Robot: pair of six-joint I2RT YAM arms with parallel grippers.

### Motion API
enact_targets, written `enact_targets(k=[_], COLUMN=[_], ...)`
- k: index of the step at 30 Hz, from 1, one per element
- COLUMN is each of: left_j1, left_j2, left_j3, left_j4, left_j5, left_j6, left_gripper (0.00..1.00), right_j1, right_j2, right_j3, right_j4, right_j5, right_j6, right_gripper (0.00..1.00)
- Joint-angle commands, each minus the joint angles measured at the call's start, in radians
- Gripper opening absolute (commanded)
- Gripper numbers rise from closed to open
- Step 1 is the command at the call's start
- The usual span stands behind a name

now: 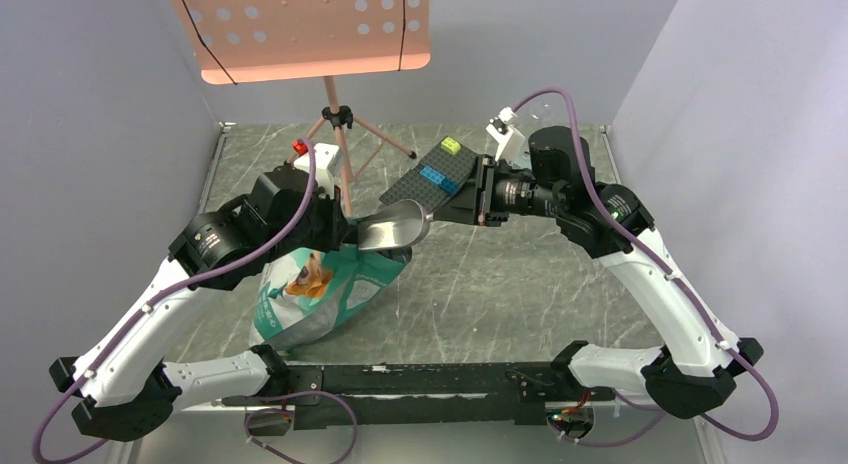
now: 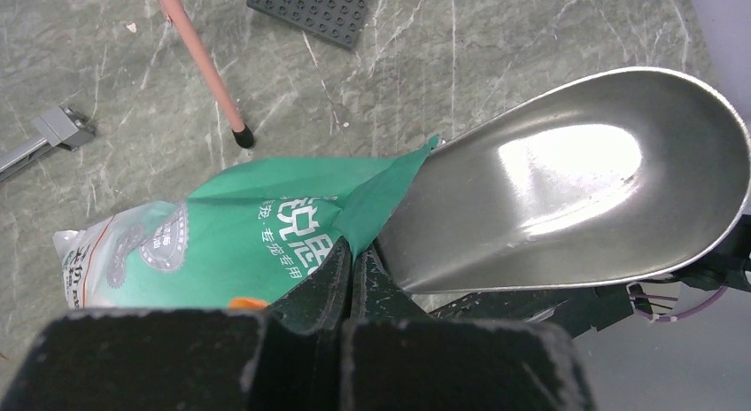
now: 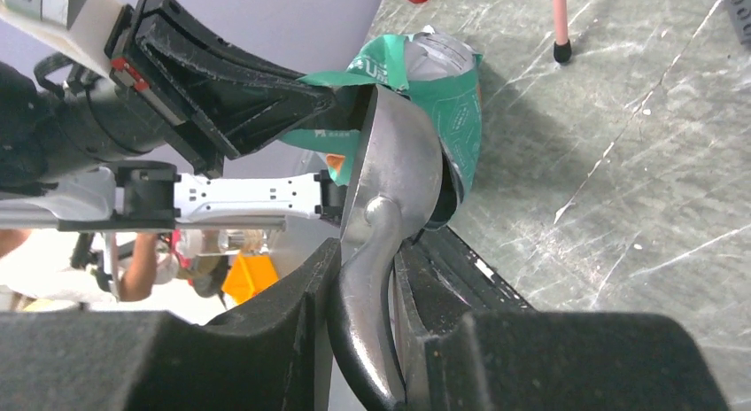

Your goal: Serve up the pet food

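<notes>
Top external view is showing me the grey marbled counter [image 1: 520,284] stretching under both my arms, with an orange perforated music stand [image 1: 310,29] standing on its tripod at the far side. The teal-green bag [image 1: 320,294] is lying on the near left of the counter, its top end rising toward my left arm. Farther back, right of the stand's legs, a dark grey baseplate [image 1: 420,184] is lying flat. The metal scoop [image 1: 393,227] is hanging in the air between my arms, and its hollow is facing up and showing only bare shiny metal. Its bowl is sitting just beside the bag's raised edge. My left fingers [image 2: 348,265] are pressing together on that raised edge of the bag. My right fingers [image 1: 452,208] are clamping the scoop's handle from both sides. A blue brick [image 1: 438,177] and a yellow-green brick [image 1: 451,144] are sitting on the baseplate, and a small red brick [image 1: 299,146] is resting near the stand. The pet food is not showing in any view, and I cannot tell whether it is inside the bag.
</notes>
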Motion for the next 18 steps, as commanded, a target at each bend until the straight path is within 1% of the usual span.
enact_targets(k=[1,3,4,6,10,15,18], left_j1=[-0.002,-0.002,-0.001,-0.001,-0.002,-0.002,-0.002], left_j2=[-0.038,-0.037,-0.039,-0.050,-0.064,-0.051,-0.032], left_j3=[0.066,0.072,0.073,0.062,0.044,0.072,0.095], left_j4=[0.157,0.151,0.145,0.139,0.140,0.130,0.130], left_j5=[0.035,0.031,0.028,0.023,0.032,0.031,0.044], left_j6=[0.009,0.015,0.016,0.015,0.015,0.025,0.028], left_gripper=[0.00,0.00,0.00,0.00,0.00,0.00,0.00], right_j1=[0.046,0.021,-0.009,-0.063,-0.083,-0.062,0.041], right_j2=[0.048,0.056,0.057,0.043,0.059,0.075,0.081], right_j3=[-0.002,0.036,0.060,0.078,0.096,0.103,0.068], right_j4=[-0.089,-0.164,-0.193,-0.201,-0.203,-0.159,-0.081], right_j5=[0.143,0.192,0.187,0.147,0.116,0.077,0.107], right_j6=[-0.125,-0.153,-0.163,-0.176,-0.198,-0.201,-0.186], right_gripper=[0.00,0.00,0.00,0.00,0.00,0.00,0.00])
